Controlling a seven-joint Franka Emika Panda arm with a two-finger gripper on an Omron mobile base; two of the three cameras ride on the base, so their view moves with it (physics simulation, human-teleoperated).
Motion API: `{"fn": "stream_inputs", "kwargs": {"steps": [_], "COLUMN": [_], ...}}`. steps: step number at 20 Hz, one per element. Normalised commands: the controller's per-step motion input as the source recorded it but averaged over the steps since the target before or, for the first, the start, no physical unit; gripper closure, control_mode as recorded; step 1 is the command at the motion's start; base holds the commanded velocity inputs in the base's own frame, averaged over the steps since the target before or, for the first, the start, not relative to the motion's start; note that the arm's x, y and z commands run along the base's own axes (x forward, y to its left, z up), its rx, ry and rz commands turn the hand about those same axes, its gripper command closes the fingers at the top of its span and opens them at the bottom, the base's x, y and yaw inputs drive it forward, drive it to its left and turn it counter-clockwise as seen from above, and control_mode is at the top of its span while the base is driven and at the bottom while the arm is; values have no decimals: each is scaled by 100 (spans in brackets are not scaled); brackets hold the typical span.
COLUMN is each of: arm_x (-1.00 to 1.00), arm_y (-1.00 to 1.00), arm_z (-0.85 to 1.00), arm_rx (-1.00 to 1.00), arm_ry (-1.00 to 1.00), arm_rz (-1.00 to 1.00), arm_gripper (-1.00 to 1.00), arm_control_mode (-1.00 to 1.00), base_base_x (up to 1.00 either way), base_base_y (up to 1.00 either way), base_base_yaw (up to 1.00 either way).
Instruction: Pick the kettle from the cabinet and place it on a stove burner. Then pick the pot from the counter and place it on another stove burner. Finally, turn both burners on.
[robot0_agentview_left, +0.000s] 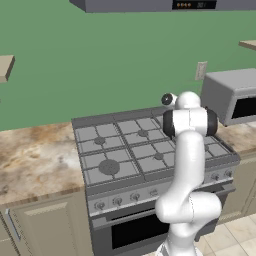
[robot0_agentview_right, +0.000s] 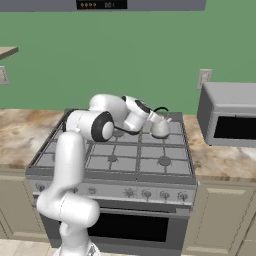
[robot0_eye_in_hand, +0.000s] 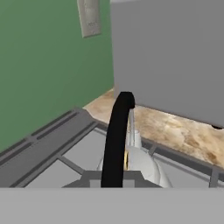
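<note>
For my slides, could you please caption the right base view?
Gripper shut on the kettle at the stove's back right grate.

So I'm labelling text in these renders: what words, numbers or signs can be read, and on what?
Nothing can be read.
Dark display panel on the grey range hood: small orange marks, too blurred to read.
Grey box-shaped microwave: no legible label.
Beige wall outlet plate: no text.
Knobs on the grey six-burner range: no readable markings.
</note>
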Motion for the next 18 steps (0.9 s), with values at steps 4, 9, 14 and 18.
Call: {"fn": "stream_inputs", "kwargs": {"steps": [4,9,14,18], "arm_x": [38,39,9,0], "arm_y": [-5,-5,-22,-22], "arm_z": [-9,-12,-22,-21], "arm_rx": [0,0,1,3], "arm_ry": [3,3,0,0], "arm_rz": [0,0,0,0], "arm_gripper": [100,100,100,-100], "arm_control_mode": [-100,-100,-100,-100], "base_base_x": [0,0,0,0], "base_base_y": [0,0,0,0], "base_base_yaw": [0,0,0,0]}}
